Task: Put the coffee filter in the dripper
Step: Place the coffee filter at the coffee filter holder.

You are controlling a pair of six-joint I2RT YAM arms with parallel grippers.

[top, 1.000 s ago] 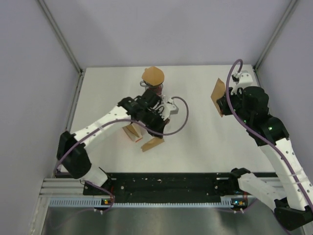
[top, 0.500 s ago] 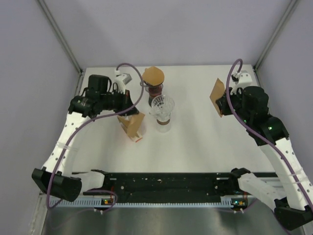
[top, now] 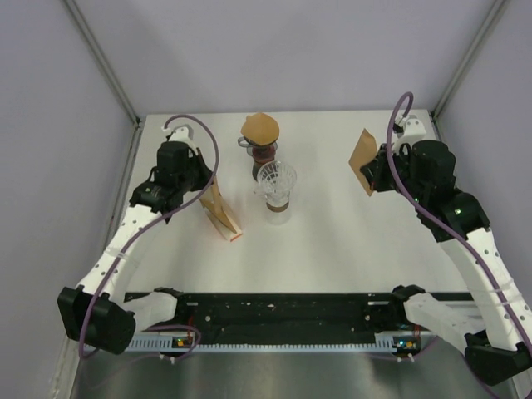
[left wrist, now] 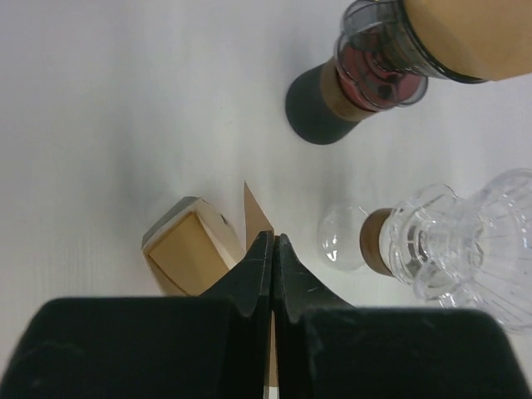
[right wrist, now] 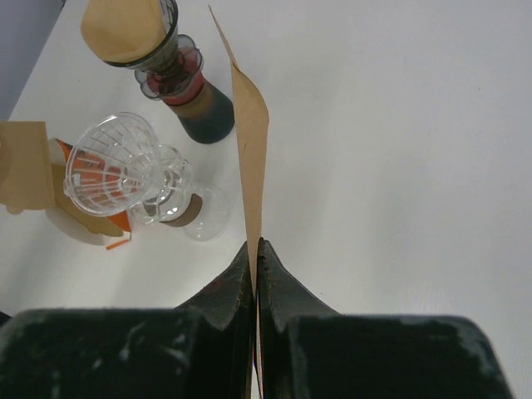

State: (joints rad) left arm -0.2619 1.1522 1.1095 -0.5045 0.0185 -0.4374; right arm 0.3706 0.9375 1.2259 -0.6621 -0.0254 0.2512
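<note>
White tabletop (top: pixel 332 241) filled the overhead view, with grey walls around it. At the far left we saw the left gripper (left wrist: pixel 272 241), its fingers pressed together on a thin tan sheet (left wrist: pixel 253 212). That sheet was a mere sliver in the left wrist camera, and only the right wrist camera showed its flat face, at the left border of that view. Just under it sat the filter pack (top: pixel 226 223), at 8 o'clock from the dripper (top: pixel 276 178). We could see the pack's boxy end from the left wrist. The clear dripper stood upright on its stand, and a dark jar with a tan lid (top: pixel 260 131) was just beside it at 12 o'clock. Well apart at 3 o'clock, the right gripper (right wrist: pixel 255 249) had its fingers clamped tight on the coffee filter (right wrist: pixel 249 141) and held it off the table. From above the filter read as a tan wedge; from its own wrist camera we saw only its edge.
</note>
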